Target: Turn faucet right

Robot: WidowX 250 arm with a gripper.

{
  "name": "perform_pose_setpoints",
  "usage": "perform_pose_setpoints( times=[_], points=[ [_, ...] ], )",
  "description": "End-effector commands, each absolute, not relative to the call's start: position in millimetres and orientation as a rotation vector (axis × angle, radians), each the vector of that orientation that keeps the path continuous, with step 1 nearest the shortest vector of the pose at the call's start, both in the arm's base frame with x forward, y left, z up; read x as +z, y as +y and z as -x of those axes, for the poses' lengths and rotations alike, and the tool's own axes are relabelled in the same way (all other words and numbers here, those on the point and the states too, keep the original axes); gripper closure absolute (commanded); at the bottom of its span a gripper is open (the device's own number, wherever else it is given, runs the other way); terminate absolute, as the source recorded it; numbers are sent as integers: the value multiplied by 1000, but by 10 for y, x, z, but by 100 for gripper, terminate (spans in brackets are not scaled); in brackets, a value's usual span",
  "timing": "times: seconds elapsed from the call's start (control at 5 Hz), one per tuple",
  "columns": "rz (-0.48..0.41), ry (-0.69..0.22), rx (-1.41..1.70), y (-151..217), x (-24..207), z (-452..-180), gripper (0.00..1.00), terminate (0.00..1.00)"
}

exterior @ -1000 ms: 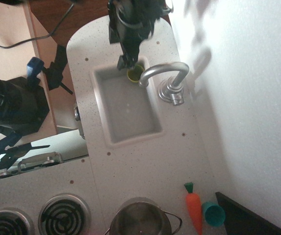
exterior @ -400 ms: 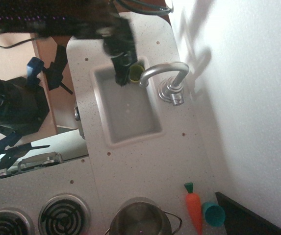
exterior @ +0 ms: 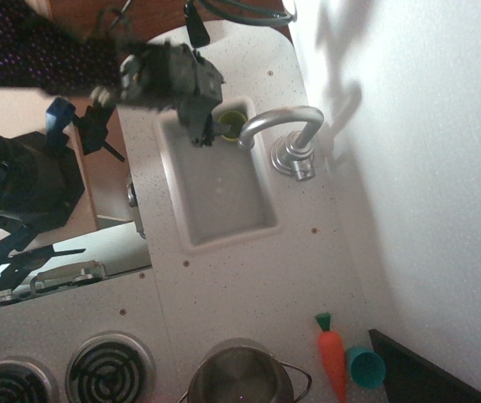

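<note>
The faucet [exterior: 284,126] is shiny silver with a curved gooseneck spout on a round chrome base at the sink's right rim. Its spout tip hangs over the sink's top right corner, next to a yellow-green cup [exterior: 232,126]. My gripper [exterior: 198,133] is dark and blurred, coming in from the upper left over the sink's top edge. It is to the left of the spout tip and apart from it. The frame does not show how its fingers stand.
The grey sink [exterior: 219,185] is sunk into a speckled white counter. A steel pot [exterior: 240,374] and stove burners [exterior: 108,369] are at the bottom. An orange toy carrot [exterior: 332,357] and a teal cup [exterior: 364,367] lie at bottom right. A white wall is on the right.
The arm has swung from above the sink to the upper left. The gripper has shifted left and slightly down, away from the spout tip. The faucet has not moved.
</note>
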State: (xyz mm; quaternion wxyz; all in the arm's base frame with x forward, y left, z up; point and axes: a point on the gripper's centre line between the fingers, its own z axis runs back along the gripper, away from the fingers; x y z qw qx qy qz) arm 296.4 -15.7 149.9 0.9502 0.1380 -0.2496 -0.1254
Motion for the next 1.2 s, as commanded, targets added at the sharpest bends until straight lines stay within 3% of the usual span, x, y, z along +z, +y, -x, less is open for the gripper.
perform_pose_setpoints(
  times=[0.0, 0.2, 0.4, 0.6, 0.8, 1.0],
  points=[
    [-573, -283, -216, -93, 1585, -3022, 0, 0],
    [-617, -264, -270, -159, 1502, -3109, 0, 0],
    [-672, -522, -381, -257, 1561, -3274, 0, 0],
    [-660, -748, -570, -502, 1805, -3356, 0, 0],
    [-605, -882, -660, -701, 1969, -3397, 0, 0],
    [-575, -870, -669, -820, 1882, -3329, 0, 0]
  ],
)
